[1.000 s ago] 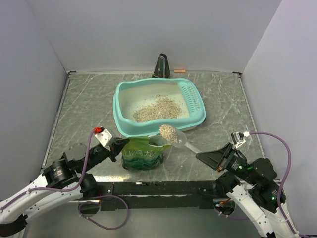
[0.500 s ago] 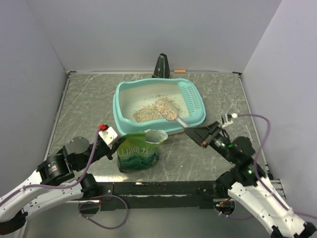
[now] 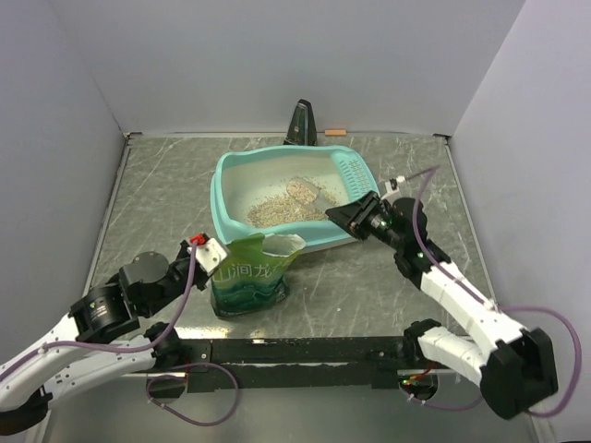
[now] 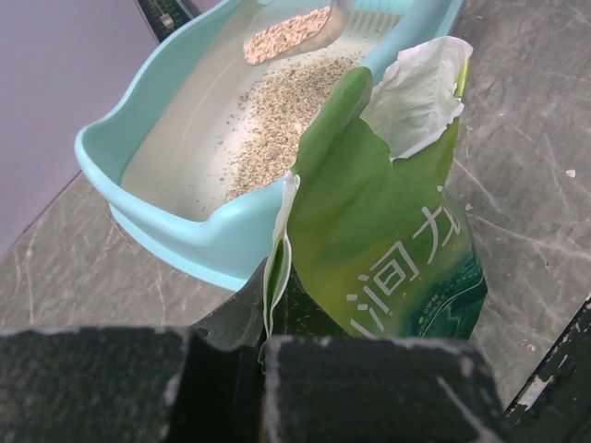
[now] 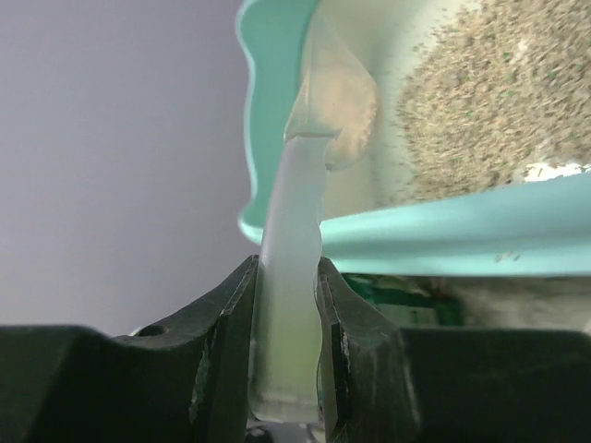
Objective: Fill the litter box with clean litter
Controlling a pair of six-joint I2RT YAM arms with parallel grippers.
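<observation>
While the right tool (image 3: pixel 349 216) pinches the handle of a translucent scoop (image 3: pixel 307 192) between its closed fingers, the scoop's bowl hangs over the inside of the litter box (image 3: pixel 219 201), heaped with granules and not yet tipped out. That box sits in the upper middle of the overhead frame on the table (image 3: pixel 157 203), its slotted end toward the right. Some clean litter (image 3: pixel 277 210) already lies in it as a loose, thin heap near the middle. Much of the whitish floor around the heap shows bare, most plainly toward the left end in the left wrist view. The left tool (image 3: pixel 211 255) is closed on the torn upper edge of the green bag (image 3: pixel 247 284), which stands upright and open at the lower centre, just in front of the box's near rim. Judging by this, the filling is under way but far from finished. The present scoopful has yet to be emptied, and several more trips to the bag look needed before the floor is covered evenly. How much litter remains in the bag cannot be seen.
</observation>
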